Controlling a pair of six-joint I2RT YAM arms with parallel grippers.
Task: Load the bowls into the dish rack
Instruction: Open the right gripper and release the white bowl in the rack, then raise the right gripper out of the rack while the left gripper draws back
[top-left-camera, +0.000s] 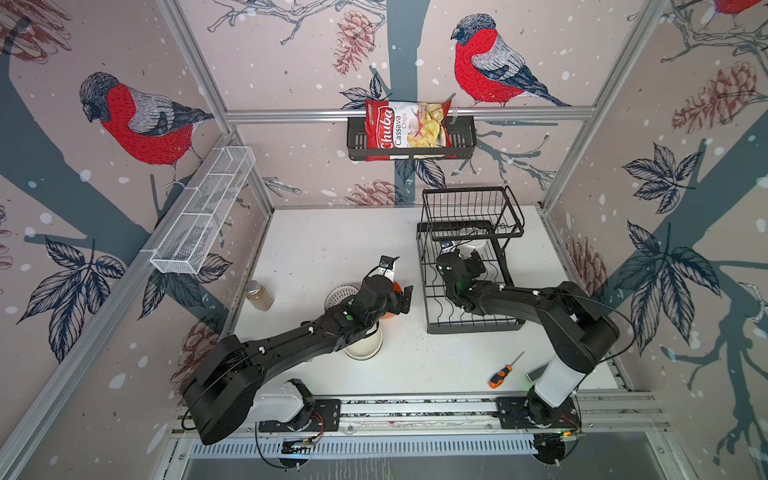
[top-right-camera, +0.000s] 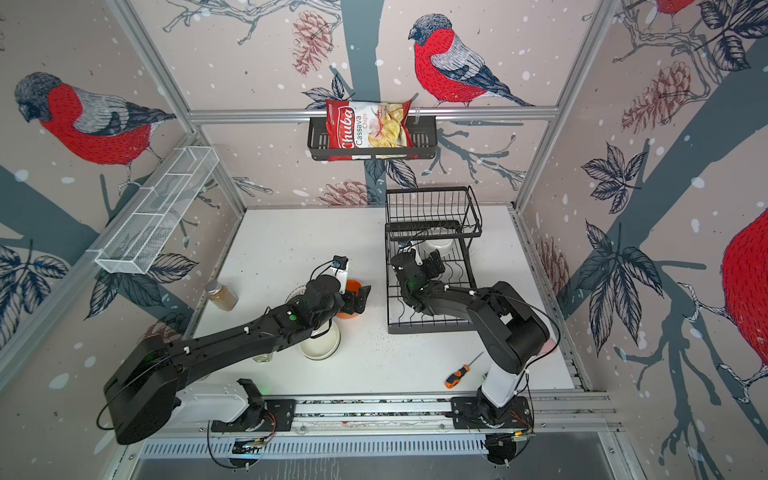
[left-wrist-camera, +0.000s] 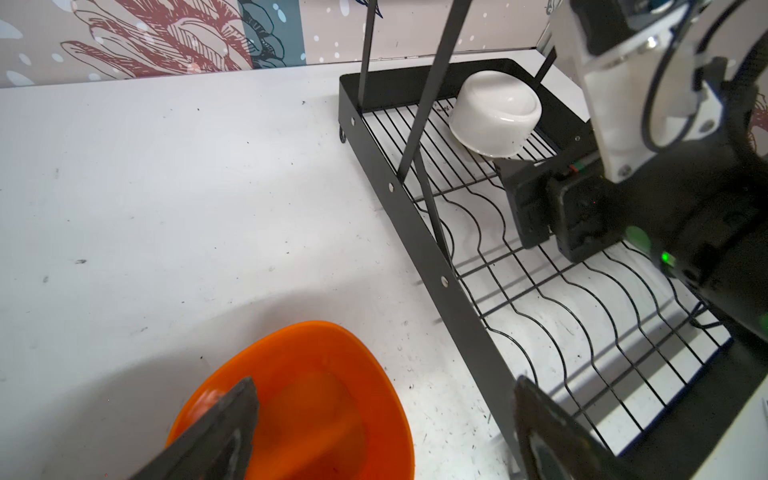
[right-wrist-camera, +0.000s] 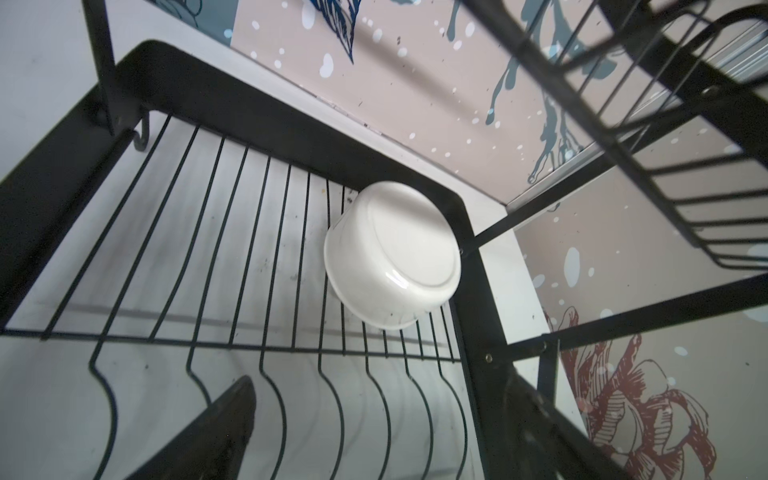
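Note:
The black wire dish rack stands at the right of the table. One white bowl lies upside down in the back corner of its lower tier. My right gripper hovers open over the wavy rack wires, empty and short of that bowl. An orange bowl sits on the table just left of the rack. My left gripper is open above it, one finger over its inside, the other outside the rim. A cream bowl and a line-patterned bowl lie partly under the left arm.
A jar stands near the table's left edge. An orange-handled screwdriver lies at the front right. A chips bag fills the black shelf basket on the back wall. A white mesh tray hangs on the left wall.

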